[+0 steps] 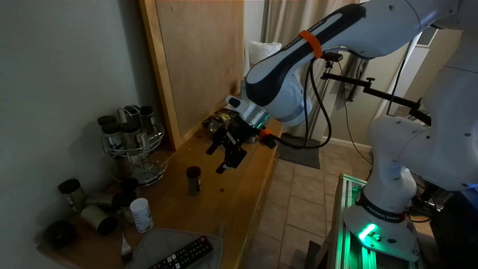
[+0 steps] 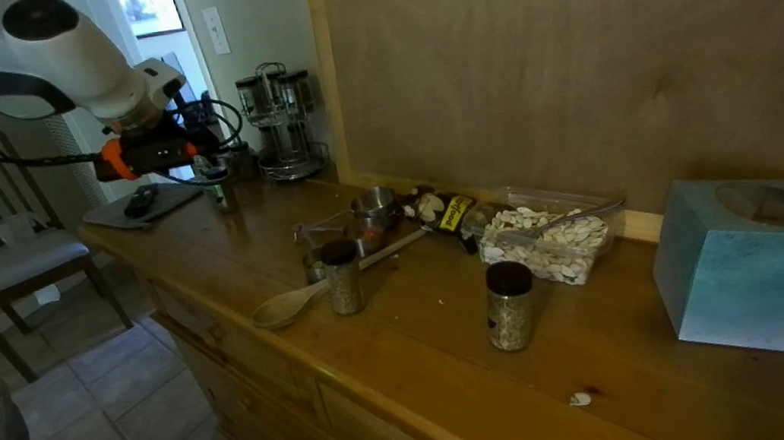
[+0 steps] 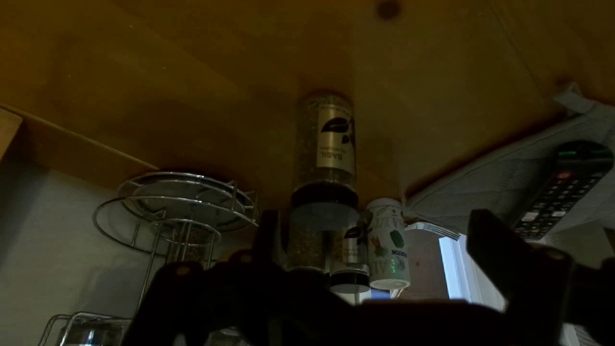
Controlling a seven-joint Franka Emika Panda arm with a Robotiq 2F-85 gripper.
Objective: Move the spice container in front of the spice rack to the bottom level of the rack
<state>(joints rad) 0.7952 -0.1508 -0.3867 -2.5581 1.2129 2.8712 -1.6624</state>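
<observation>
The spice container (image 1: 194,182) is a small jar with a dark cap, standing upright on the wooden counter. In the wrist view, which looks upside down, its basil label shows (image 3: 331,139). It also shows in an exterior view (image 2: 223,195), partly behind the arm. The spice rack (image 1: 151,175) is a silvery two-tier carousel beside the wall, with several jars on its upper tier. It shows in an exterior view (image 2: 294,166) and the wrist view (image 3: 187,197). Its bottom tier holds at least one jar. My gripper (image 1: 216,160) is open and empty, above and beside the container, apart from it.
A white shaker (image 1: 142,215) and several loose jars (image 1: 98,220) stand or lie near the rack. A remote (image 1: 185,256) lies on a grey cloth (image 1: 158,239). Measuring cups (image 2: 375,207), a wooden spoon (image 2: 289,307) and two jars (image 2: 345,288) are farther along the counter.
</observation>
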